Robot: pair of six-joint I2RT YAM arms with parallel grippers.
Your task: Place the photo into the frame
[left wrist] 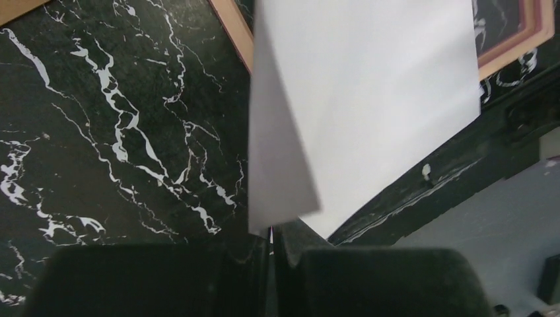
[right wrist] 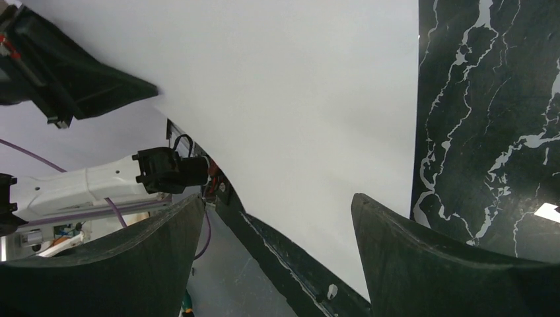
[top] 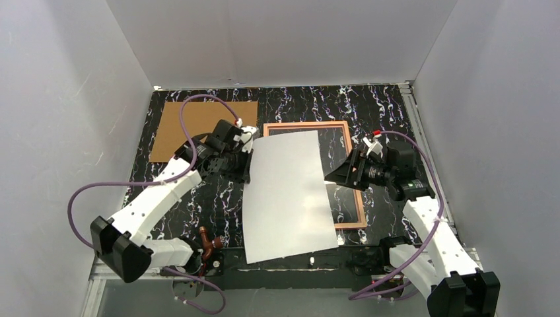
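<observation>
One photo point(top: 287, 195), white back up, is pinched at its left edge between the closed fingers of the left gripper point(top: 249, 165). Its long axis runs from the far side toward the arm bases, and it reaches away from those fingers over one frame point(top: 304, 124) lying flat, covering the frame's left part. The right gripper point(top: 332, 175) has its fingers spread wide at the photo's opposite edge, gripping nothing, while one brown backing board point(top: 198, 129) lies beyond the left fingers on the table point(top: 218, 198).
</observation>
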